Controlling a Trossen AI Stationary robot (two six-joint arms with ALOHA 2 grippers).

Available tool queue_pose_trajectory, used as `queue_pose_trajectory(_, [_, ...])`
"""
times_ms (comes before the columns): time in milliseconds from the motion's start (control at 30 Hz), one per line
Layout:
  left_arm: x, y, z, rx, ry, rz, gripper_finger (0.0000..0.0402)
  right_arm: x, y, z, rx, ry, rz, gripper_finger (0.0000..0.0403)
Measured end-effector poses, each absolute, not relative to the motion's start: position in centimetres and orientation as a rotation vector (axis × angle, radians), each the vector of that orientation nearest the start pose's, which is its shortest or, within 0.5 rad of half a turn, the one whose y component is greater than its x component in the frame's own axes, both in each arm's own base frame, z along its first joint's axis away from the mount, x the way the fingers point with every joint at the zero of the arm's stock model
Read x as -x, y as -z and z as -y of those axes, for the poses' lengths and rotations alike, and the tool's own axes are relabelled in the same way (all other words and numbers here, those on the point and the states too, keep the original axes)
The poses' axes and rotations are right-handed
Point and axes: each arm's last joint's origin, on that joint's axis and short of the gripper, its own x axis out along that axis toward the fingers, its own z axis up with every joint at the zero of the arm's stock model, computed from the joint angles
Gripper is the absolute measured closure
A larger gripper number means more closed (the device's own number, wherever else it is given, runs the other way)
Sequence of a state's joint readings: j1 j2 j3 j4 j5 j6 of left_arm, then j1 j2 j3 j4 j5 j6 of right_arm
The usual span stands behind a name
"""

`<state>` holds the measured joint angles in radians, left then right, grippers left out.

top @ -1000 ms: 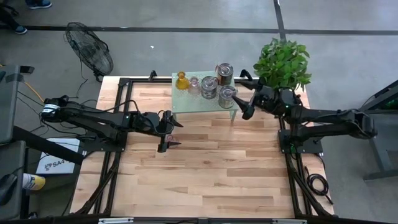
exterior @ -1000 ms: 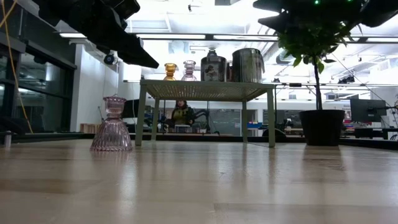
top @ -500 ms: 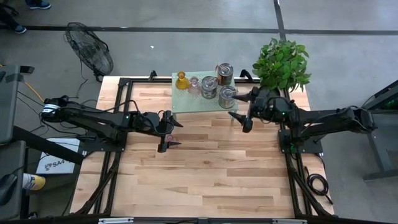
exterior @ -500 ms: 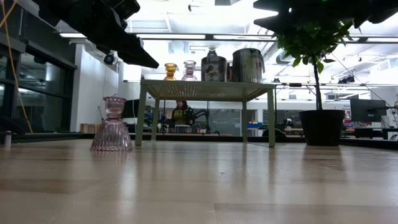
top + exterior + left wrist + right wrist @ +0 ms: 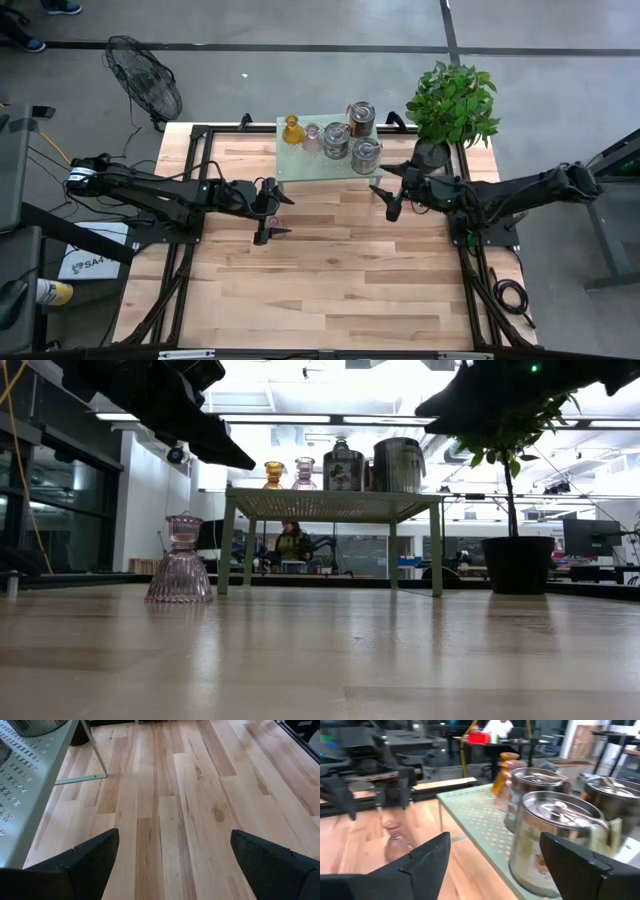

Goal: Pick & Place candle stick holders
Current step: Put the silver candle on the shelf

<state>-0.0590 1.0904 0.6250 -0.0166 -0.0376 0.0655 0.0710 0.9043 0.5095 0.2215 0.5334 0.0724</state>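
A wide stretch of bare wooden worktop [image 5: 330,270] is lying across the lower half of the high view, free of objects up to the side rails.

Left of centre, the left pincer [image 5: 268,212] is hovering with its two fingers standing wide apart, holding nothing; its wrist view is showing bare planks between the fingers. Beneath it, a pale pink glass holder [image 5: 180,560] is standing alone on the boards, at the left of the low view, apart from the stand's near leg.

Right of centre, the right pincer [image 5: 388,190] is hanging just off the lower right corner of the pale green perforated stand [image 5: 300,165], fingers apart and empty, touching nothing. Its wrist view is looking along the stand's edge.

On the stand, in the upper middle of the high view, five holders are crowding the far and right part: the amber-orange holder [image 5: 291,129], a second pink holder [image 5: 312,134], and three silvery metal cylinders [image 5: 337,140] [image 5: 366,155] [image 5: 361,116]. The stand's lower left part is lying open.

Farther back, at upper right, a potted plant [image 5: 455,100] is overhanging the worktop's corner.
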Motion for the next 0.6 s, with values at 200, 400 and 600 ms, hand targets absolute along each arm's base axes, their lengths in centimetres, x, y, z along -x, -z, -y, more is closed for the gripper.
queue_pose_trajectory(200, [-22.9,-23.6,1.2,-0.087,0.037,-0.481,0.0025,-19.7,-25.3,-0.5,-0.055,0.542,-0.156,0.0145])
queue_pose_trajectory(400, [-22.9,-23.6,1.2,-0.087,0.037,-0.481,0.0025,-20.7,-23.7,-0.6,-0.062,0.568,-0.236,0.021])
queue_pose_trajectory(600, [-22.9,-23.6,1.2,-0.087,0.037,-0.481,0.0025,-21.7,-22.4,-0.4,-0.039,0.699,-0.254,0.0298])
